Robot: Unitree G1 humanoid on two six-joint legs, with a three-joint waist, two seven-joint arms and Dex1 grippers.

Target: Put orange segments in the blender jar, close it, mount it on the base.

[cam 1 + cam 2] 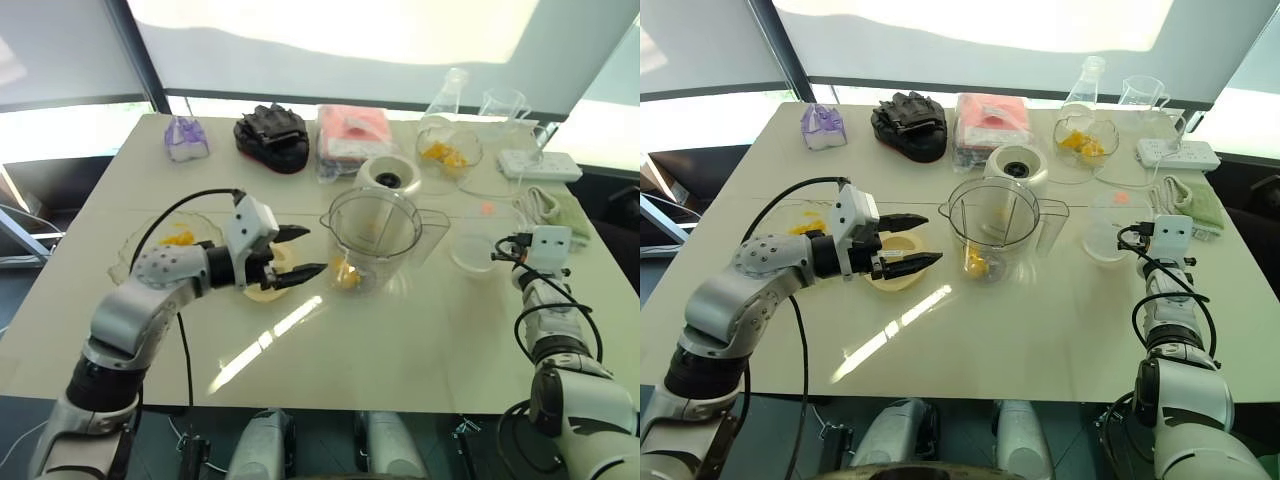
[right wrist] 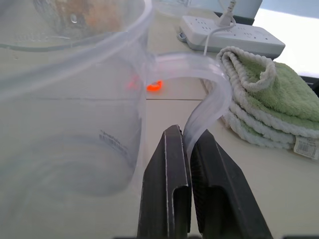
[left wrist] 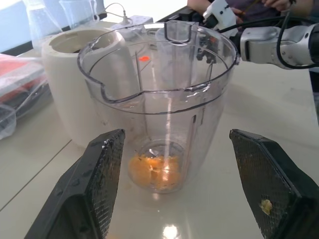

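Bright window blinds run behind a pale cream counter (image 1: 400,340) that carries everything. Near its middle stands the blender jar (image 1: 372,240), upright, clear and wide-mouthed, tapering toward its bottom, with a pour lip on the rim and a handle on the side toward the robot's right. Through its wall a small heap of orange segments (image 3: 153,171) shows at the very bottom, glossy and yellow-orange; the jar has no lid on. Just behind the jar sits the base (image 1: 389,179), a squat cream-white cylinder with a dark round socket in its top, nothing mounted on it.

The left claw (image 1: 300,252) hangs just beside the jar on the robot's left, pointing at it, its 2 black fingers (image 3: 94,179) spread wide and gripping nothing; a tiny bit of orange pulp clings to the inner face of 1 of them. Under that claw lies a flat round cream lid (image 1: 895,268). Farther left a clear shallow dish (image 1: 150,245) holds a few more orange pieces.

The right claw (image 2: 188,164) is pressed together on the thin clear handle of a small clear beaker (image 1: 474,240) standing on the robot's right of the jar, apart from it. Beyond it lie a folded green towel (image 2: 269,94) and a white power strip (image 1: 540,165). A glass bowl (image 1: 448,150) of orange pieces, a conical flask (image 1: 448,92), a black glove (image 1: 272,135) and a pink packet (image 1: 352,135) line the far edge.
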